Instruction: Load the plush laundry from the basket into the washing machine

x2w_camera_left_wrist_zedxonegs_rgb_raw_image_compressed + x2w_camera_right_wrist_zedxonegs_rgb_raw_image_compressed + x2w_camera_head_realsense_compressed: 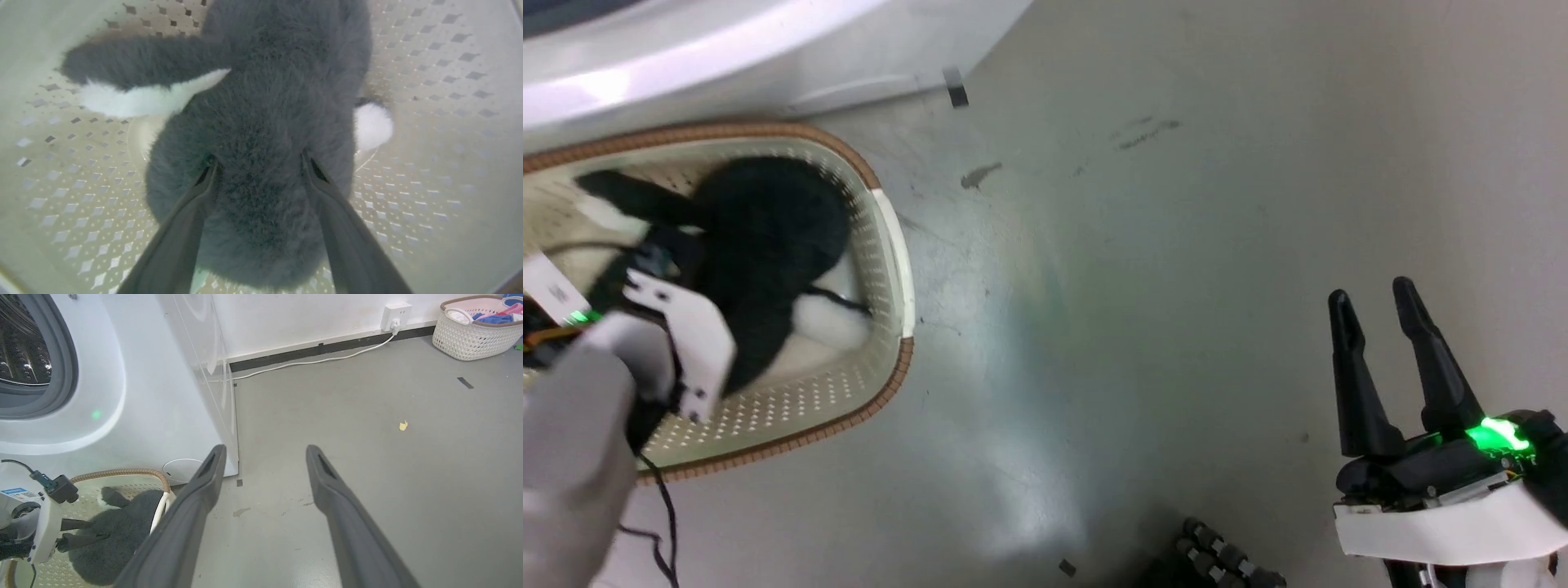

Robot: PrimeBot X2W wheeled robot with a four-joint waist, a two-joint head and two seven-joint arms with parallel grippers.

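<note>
Plush [768, 237]: black, white patches, lying in the basket [886, 212] beside the washer [143, 396].
Left gripper [261, 163]: nearer arm, directly on the plush, spread wide. Its fingers [184, 228] straddle the body, whose long axis runs ahead between them; nothing clamped yet.
Right gripper [1372, 294]: spread, empty, well apart over the floor [1176, 245].

Laundry room: a washing machine [122, 416] is standing left of the right gripper's fingers [351, 539]; beyond their tips a cable [310, 361] is running from a wall socket [395, 312], and a basket of clothes [470, 341] is sitting on grey floor [367, 465].
</note>
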